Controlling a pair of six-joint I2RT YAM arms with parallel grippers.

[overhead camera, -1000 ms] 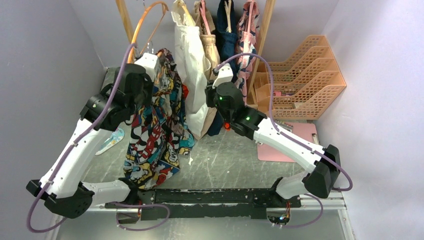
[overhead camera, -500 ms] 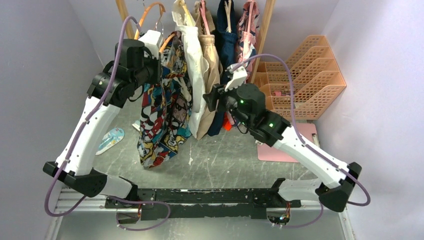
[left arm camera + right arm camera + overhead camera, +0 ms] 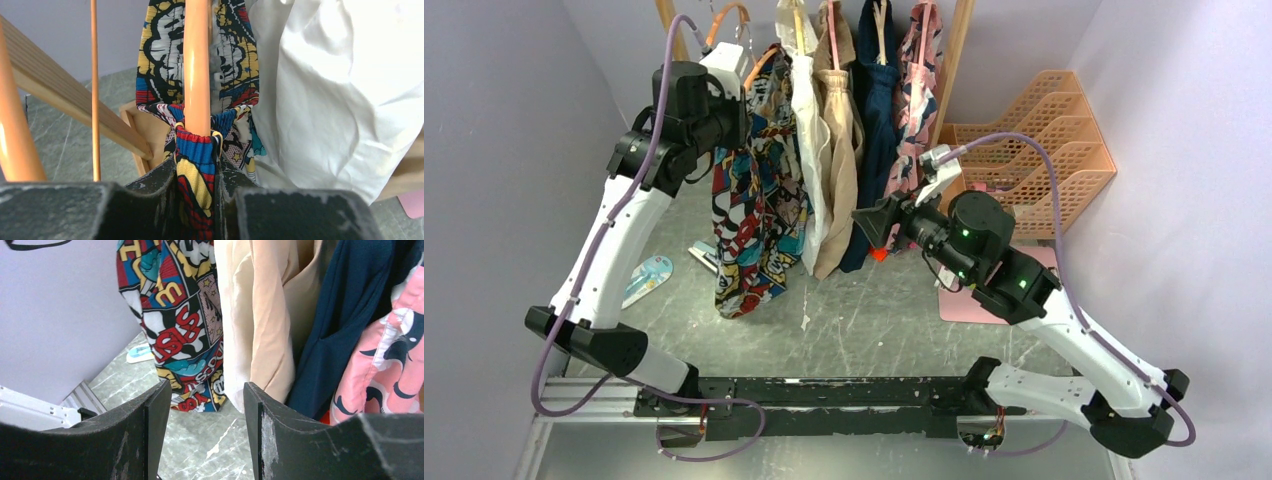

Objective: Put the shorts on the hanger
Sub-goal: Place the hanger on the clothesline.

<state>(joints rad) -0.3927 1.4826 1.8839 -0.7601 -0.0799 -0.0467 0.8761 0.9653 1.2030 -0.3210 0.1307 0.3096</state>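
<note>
The comic-print shorts [image 3: 759, 200] hang down from the orange hanger [image 3: 764, 60] at the back left, beside the garments on the rack. My left gripper [image 3: 746, 90] is raised there. In the left wrist view it [image 3: 197, 167] is shut on the shorts' waistband [image 3: 199, 160], right under the hanger's orange bar [image 3: 196, 65], which the fabric wraps. My right gripper [image 3: 871, 217] stands open mid-table, apart from the clothes. In its own view nothing is between its fingers [image 3: 204, 390], and the shorts [image 3: 175, 315] hang ahead to the left. The hanger's hook is visible.
White [image 3: 809, 140], beige [image 3: 839, 150], navy [image 3: 879, 120] and pink floral [image 3: 916, 110] garments hang to the right of the shorts, between wooden posts [image 3: 951, 60]. A peach wire file rack [image 3: 1024, 150] and a pink board [image 3: 989, 290] are at right. A small blue-white item [image 3: 646, 280] lies at left.
My left arm has lifted the shorts and hanger up and back toward the rack. My right gripper has opened, let go and drawn back to the right.
</note>
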